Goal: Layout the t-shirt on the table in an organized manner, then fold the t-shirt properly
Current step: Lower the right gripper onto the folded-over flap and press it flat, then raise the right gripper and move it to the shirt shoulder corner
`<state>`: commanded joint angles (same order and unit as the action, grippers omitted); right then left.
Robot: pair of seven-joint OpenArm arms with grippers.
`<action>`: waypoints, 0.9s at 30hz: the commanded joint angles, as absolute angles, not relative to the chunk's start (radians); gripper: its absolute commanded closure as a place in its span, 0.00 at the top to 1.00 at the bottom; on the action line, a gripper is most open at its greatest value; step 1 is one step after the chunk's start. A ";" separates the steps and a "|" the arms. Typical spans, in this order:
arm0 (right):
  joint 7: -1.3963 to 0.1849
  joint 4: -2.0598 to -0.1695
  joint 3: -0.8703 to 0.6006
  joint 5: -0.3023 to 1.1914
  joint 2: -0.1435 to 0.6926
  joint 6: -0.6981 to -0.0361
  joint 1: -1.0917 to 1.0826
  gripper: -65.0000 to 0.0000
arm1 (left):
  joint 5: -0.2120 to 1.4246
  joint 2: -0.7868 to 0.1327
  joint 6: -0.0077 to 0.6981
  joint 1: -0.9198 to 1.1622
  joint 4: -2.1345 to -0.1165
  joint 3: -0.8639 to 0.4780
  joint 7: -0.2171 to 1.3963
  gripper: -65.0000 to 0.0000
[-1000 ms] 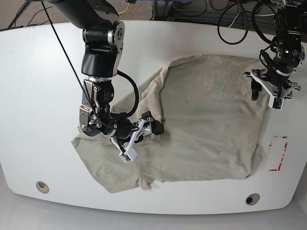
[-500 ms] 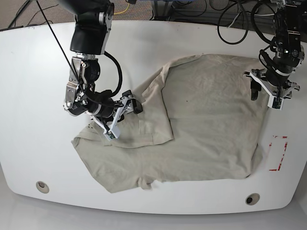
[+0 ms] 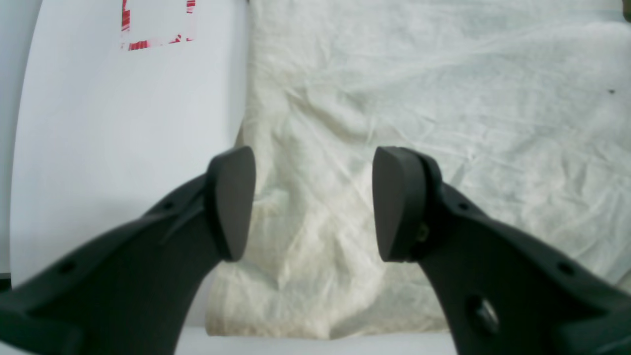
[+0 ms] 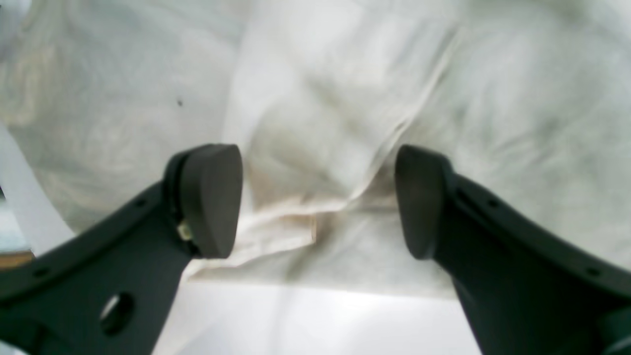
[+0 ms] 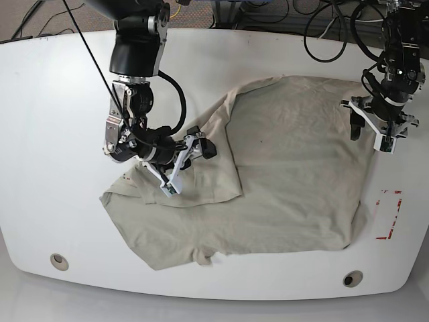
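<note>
The shirt lies across the table, its left part folded over; the right gripper and left gripper, both spread, block parts, with red tape at right.

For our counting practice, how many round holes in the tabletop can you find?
2: one near the front left corner, one near the front right. The shirt may hide others.
</note>
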<state>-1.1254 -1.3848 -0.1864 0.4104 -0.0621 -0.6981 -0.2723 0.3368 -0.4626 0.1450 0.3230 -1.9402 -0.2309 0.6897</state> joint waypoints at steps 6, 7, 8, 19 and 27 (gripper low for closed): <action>-1.104 -1.376 -0.157 0.414 -0.065 -0.698 -0.269 0.52 | 0.337 -0.463 0.145 0.325 -1.940 -0.231 0.690 0.54; -1.104 -1.374 -0.157 0.415 -0.065 -0.698 -0.269 0.49 | 0.337 -0.463 0.145 0.325 -1.940 -0.231 0.690 0.54; -1.104 -1.371 -0.157 0.417 -0.065 -0.698 -0.269 0.43 | 0.337 -0.463 0.145 0.325 -1.940 -0.231 0.690 0.54; -1.112 -1.458 -0.163 0.417 -0.077 -0.698 -0.226 0.00 | 0.337 -0.463 0.145 0.323 -1.940 -0.231 0.690 0.54; -1.176 -1.834 -0.234 0.412 -0.079 -0.698 0.028 0.00 | 0.337 -0.463 0.145 0.323 -1.940 -0.229 0.690 0.54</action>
